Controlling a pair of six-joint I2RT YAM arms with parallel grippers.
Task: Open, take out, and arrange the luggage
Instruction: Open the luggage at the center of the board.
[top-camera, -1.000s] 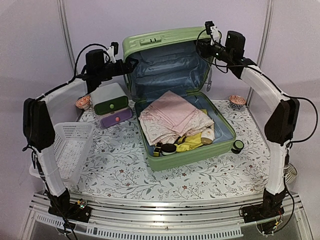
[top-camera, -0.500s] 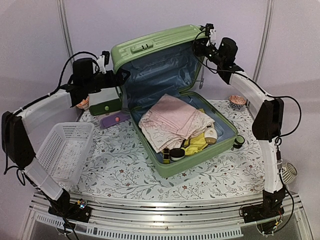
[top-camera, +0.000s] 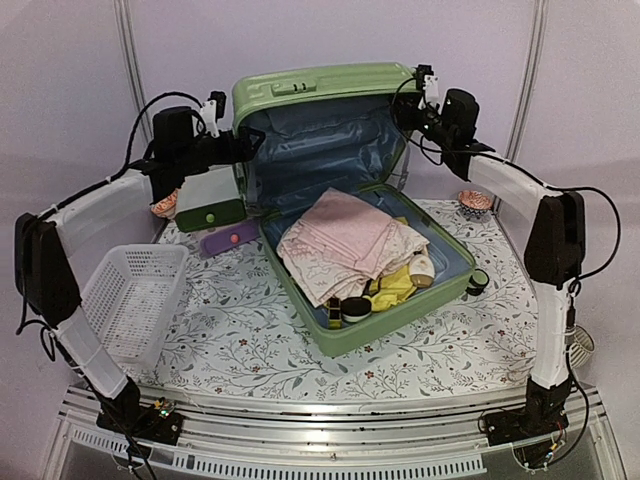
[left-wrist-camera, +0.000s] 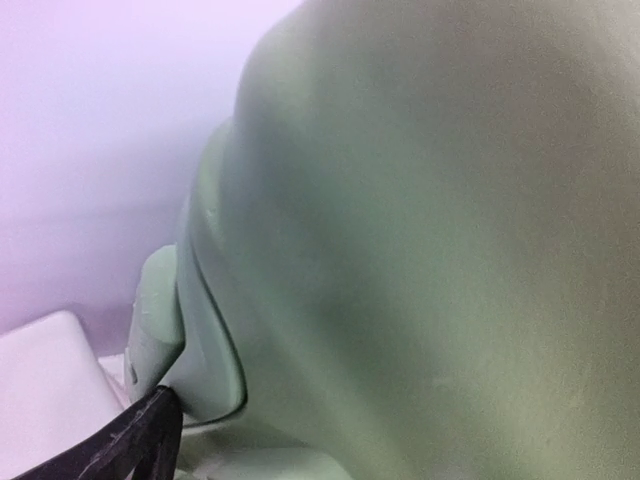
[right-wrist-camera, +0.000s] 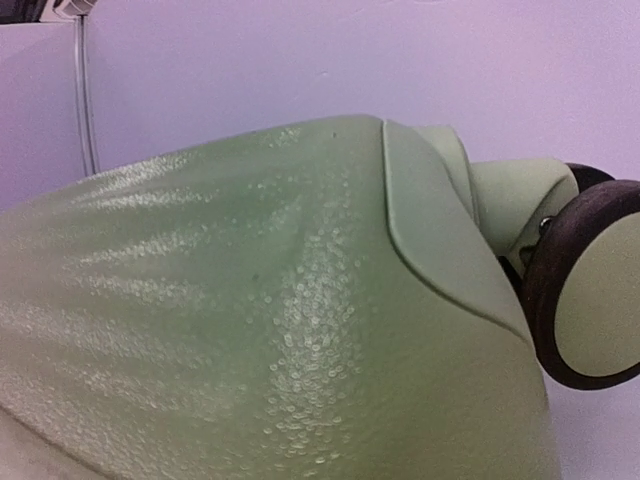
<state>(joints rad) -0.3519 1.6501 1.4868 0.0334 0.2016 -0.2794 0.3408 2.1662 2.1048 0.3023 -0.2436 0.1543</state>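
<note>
— Centre of the top view: what sits there?
— Luggage (top-camera: 320, 150), open on the flowered table (top-camera: 250, 350). Base lies flat, turned at an angle, one corner toward the lower middle of the frame. Lid stands upright behind it, grey-blue lining facing the camera.
— Contents?
— Folded pink cloth (top-camera: 345, 240) on top. Yellow item (top-camera: 395, 285) and a dark-lidded jar (top-camera: 355, 307) at the near end of the base.
— Left claw?
— Left gripper (top-camera: 252, 140) is at the lid's left edge, upper left of centre. Fingers spread wide beside that edge; whether they touch it, I cannot tell. Its wrist view is filled by pale green shell, with one black finger (left-wrist-camera: 120, 440) at lower left.
— Right claw?
— Right gripper (top-camera: 408, 105) is up against the lid's top right corner. Its fingers don't show clearly from above. Its wrist view gives only pebbled green shell and a black wheel (right-wrist-camera: 585, 300) at the right edge. It is only slightly open; cannot tell whether it has hold of anything.
— Surroundings?
— White basket (top-camera: 130, 300) at lower left. Drawer box (top-camera: 210, 215) and purple box (top-camera: 230, 238) just left of the luggage.
</note>
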